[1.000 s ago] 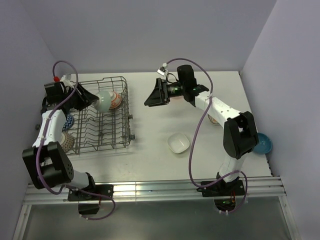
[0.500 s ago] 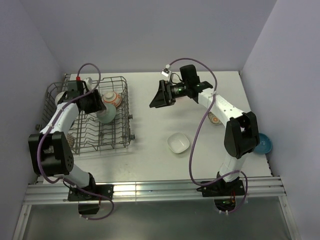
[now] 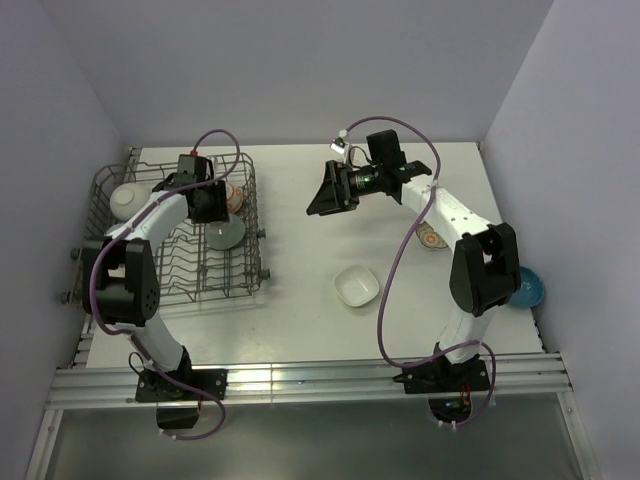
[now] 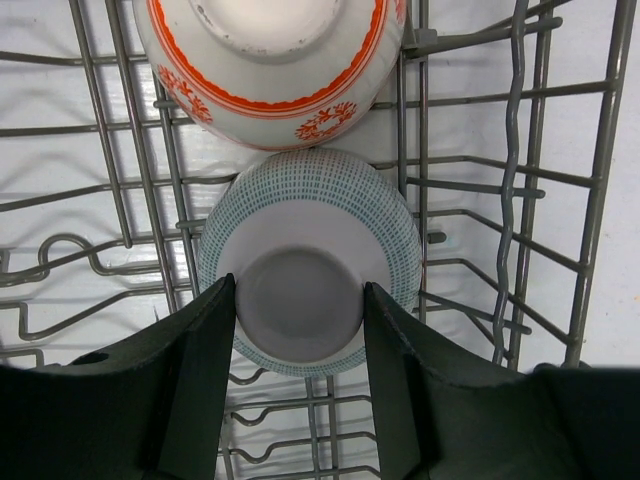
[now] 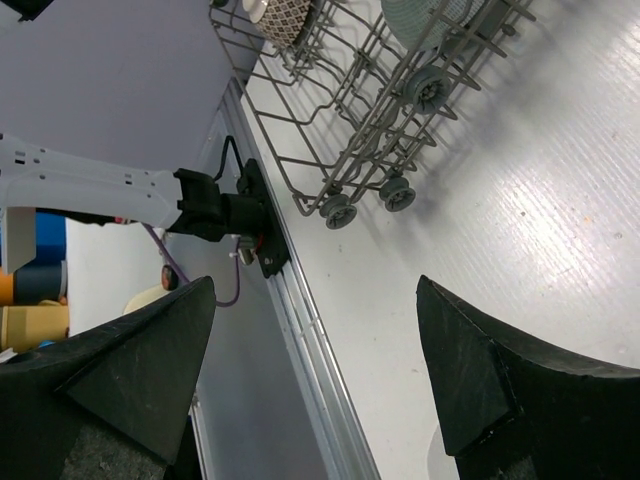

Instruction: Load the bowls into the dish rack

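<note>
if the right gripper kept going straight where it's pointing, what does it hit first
Most likely bare table beside the dish rack and its wheeled edge: the right gripper, open and empty, aims past the rack, though depth is unclear.

- This is a robotics lab test cell. A white table (image 3: pixel 300 310) is boxed in by bare lavender walls (image 3: pixel 300 70) at 9, 12 and 3 o'clock.
- At 6 o'clock an aluminium rail (image 3: pixel 330 378) runs along the table's near edge. The left arm (image 3: pixel 125 285) and the right arm (image 3: pixel 480 270) are bolted to it side by side.
- Purple cables (image 3: pixel 384 300) loop loosely along both arms.
- The only household items are kitchenware. A wire dish rack (image 3: pixel 180 270) stands at 9 o'clock with a pale green bowl (image 4: pixel 300 200) in it. A square white bowl (image 3: pixel 357 286) sits on the bare tabletop near the centre.
- The lighting is flat and even, and the surfaces are plain.
</note>
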Motion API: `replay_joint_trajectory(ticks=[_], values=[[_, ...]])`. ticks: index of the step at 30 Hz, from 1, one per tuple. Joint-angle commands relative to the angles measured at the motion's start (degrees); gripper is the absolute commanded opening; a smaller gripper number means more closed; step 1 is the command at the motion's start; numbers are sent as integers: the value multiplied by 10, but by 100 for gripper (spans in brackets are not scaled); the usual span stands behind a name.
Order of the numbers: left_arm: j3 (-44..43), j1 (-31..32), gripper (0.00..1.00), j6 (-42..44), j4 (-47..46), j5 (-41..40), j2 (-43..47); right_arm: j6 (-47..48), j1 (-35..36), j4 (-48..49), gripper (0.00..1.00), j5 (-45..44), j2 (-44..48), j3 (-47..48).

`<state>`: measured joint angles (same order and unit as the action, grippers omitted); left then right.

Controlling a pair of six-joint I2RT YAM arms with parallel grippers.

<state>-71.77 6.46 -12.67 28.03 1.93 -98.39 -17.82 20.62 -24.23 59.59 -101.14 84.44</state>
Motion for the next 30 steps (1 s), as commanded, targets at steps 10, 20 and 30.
replay_joint_trajectory(ticks=[10, 20, 30], values=[[-51, 22, 6, -5, 0, -51, -36, 61, -9, -63, 89, -20, 18, 22], [-54, 26, 52, 1, 27, -45, -42, 114, -9, -127, 89, -46, 17, 35], [-86, 27, 86, 19, 49, -29, -11, 148, -10, -153, 90, -85, 46, -6]])
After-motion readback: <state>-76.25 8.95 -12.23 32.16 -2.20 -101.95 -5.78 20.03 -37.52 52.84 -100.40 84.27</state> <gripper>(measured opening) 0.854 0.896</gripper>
